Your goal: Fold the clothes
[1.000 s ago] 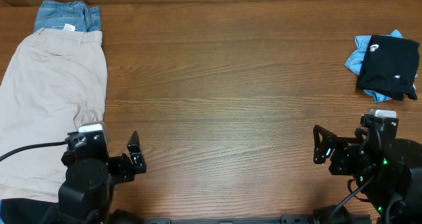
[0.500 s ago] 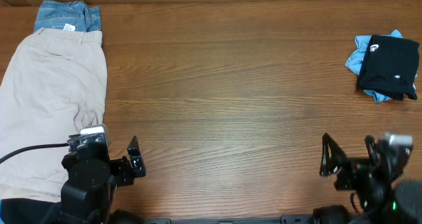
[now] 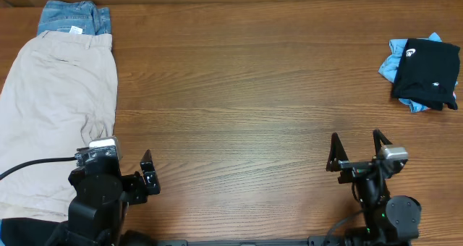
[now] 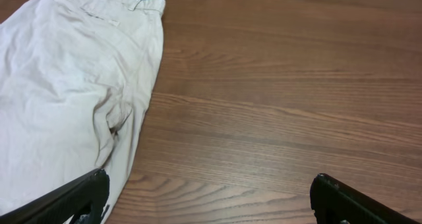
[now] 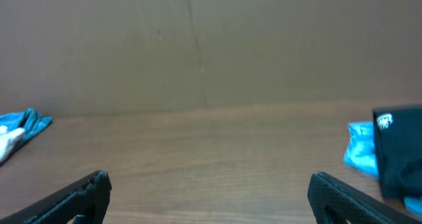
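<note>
Black T-shirt (image 3: 428, 72) is seen bunched at the far right of the bench (image 3: 246, 94), small white logo showing, lying on top of a crumpled light-blue tee (image 3: 389, 66). Soft, light, limp cloth is judged; sagging and creasing are expected when lifted, no breakage risk. It is best taken at two separated edge points, such as shoulders or hem corners, though these are hidden in the bunch and cannot be located. Only the top layer should be pinched so the blue tee is not dragged along. Beige shorts (image 3: 58, 108) are laid flat along the left side, overlapping blue denim (image 3: 72, 18) at the far-left corner. Thicker, heavier fabric is judged there, with the waistband offering a firmer hold. Right tool (image 3: 356, 148) is held near the front edge, jaws wide apart, nothing between them, well apart from the black shirt. Left tool (image 4: 208, 188) is likewise spread wide and empty, positioned at the right edge of the shorts near the front. No garment is gripped; folding of the black shirt is judged not yet started.
</note>
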